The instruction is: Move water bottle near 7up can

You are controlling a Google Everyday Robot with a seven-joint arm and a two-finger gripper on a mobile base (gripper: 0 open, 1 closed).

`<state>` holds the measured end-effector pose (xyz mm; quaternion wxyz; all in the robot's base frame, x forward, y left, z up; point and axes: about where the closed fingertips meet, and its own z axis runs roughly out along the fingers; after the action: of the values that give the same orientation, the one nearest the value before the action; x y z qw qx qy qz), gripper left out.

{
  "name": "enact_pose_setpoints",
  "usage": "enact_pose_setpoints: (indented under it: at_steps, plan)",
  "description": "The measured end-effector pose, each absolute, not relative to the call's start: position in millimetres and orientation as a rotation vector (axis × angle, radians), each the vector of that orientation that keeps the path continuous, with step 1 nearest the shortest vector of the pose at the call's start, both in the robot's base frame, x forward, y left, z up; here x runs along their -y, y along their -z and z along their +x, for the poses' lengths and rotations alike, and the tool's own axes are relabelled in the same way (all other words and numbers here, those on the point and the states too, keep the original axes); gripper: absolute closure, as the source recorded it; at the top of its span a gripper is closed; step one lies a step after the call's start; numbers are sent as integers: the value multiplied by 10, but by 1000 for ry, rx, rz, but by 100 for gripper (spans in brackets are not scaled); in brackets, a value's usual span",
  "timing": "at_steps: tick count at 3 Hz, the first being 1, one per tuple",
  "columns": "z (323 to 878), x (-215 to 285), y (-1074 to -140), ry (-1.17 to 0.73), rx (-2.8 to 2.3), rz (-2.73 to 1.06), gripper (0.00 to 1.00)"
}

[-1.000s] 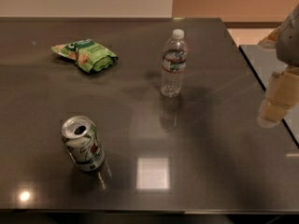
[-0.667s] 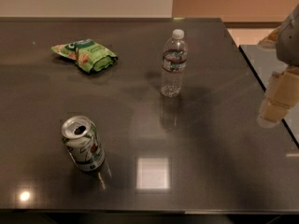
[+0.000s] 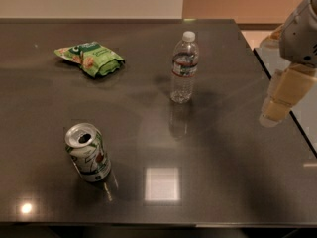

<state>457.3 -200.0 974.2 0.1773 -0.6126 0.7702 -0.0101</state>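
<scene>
The water bottle [image 3: 183, 68] stands upright at the table's [image 3: 223, 172] centre rear, ungrasped and well apart from the 7up can [image 3: 88, 152] at front left; the move is judged not yet begun. A clear body, white cap and red-edged label band are shown. A green snack bag [image 3: 91, 58] lies at rear left. The gripper [image 3: 275, 108] is held at the right edge, probably pre-approach; it is open.

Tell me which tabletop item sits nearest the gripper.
The water bottle, upright right of centre, nearest the gripper at the right edge. The 7up can, front left, and green snack bag, back left, lie farther away.
</scene>
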Motion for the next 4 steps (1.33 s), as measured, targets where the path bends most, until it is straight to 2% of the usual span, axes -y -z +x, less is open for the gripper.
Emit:
enact_pose_setpoints:
  at_steps: [4]
  plan:
    - [5532,1324,-9604,-253,-1997,-1702,0]
